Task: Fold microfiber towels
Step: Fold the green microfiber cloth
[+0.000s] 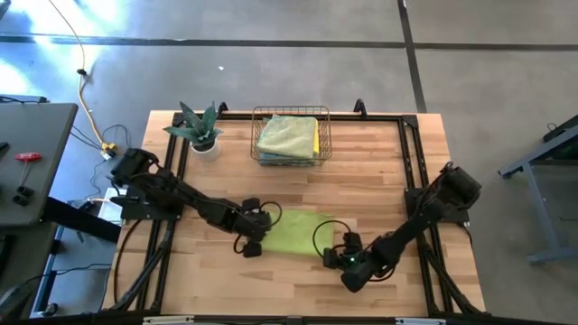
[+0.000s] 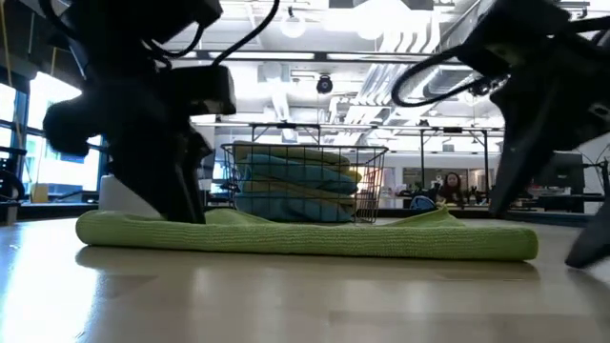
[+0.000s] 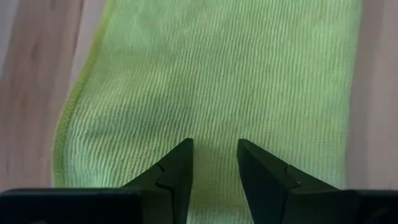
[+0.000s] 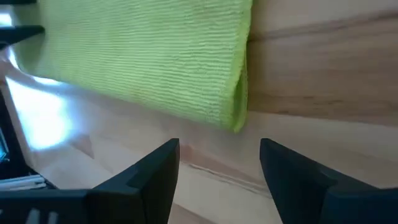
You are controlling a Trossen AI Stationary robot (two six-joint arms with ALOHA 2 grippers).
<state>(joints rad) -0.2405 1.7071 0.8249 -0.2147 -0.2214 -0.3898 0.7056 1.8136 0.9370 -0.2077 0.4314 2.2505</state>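
Closest to you in the low view, the lime green towel [image 2: 305, 238] lies folded and flat on the wooden table [image 1: 361, 181], with both claws at its ends. Your left gripper [image 3: 214, 163] sits low over the towel's left end; its fingers are parted a little with cloth showing between them, and you cannot tell whether they pinch it. Your right gripper [image 4: 219, 163] is released, jaws spread wide, just off the towel's right corner and gripping nothing. Beyond both claws, the wire basket [image 1: 290, 136] holds more folded towels [image 1: 288, 133], beside a potted plant [image 1: 200, 128].
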